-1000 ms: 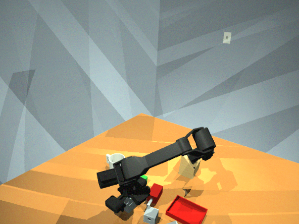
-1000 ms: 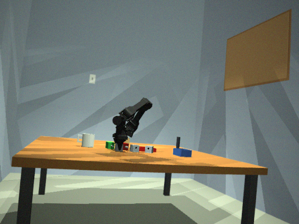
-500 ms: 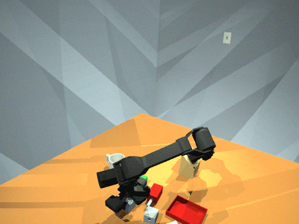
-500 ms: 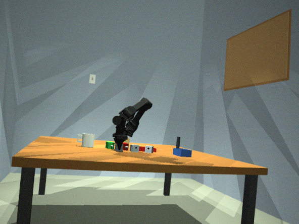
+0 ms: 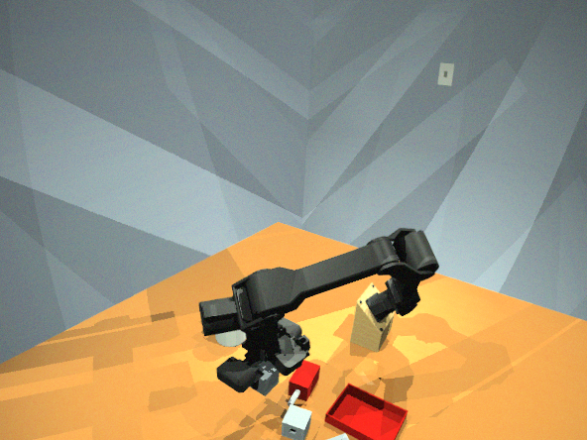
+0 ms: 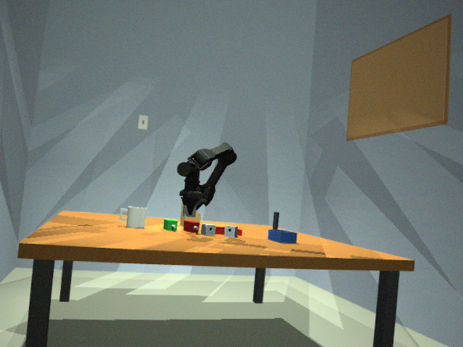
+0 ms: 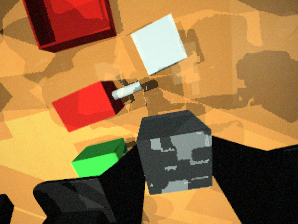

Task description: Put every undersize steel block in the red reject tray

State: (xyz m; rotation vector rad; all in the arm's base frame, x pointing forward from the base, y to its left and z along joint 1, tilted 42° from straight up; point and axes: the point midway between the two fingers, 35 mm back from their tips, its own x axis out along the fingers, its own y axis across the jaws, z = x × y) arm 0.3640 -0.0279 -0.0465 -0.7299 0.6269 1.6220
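Steel block is hanging above the table, the black gripper pinching it firmly by two opposite sides. Its squared body is looking rigid and probably fairly heavy for its size, with smooth faces likely to slip or pivot if the fingers are catching only an edge; a centered grip on flat, parallel sides, away from the bore, is promising the steadiest carry. Breakage is seeming unlikely, though a drop could be knocking neighbors askew.

Just beyond, the green GO gauge is resting on the table near a red gauge, whose pale pin is pointing toward a second block. The green handle is offering the natural hold, leaving its pin free for testing.

A third block is standing beside the red reject tray, the likely destination if the held piece is being judged undersize; its bore is not showing clearly. Farther off, a white mug is standing well apart.
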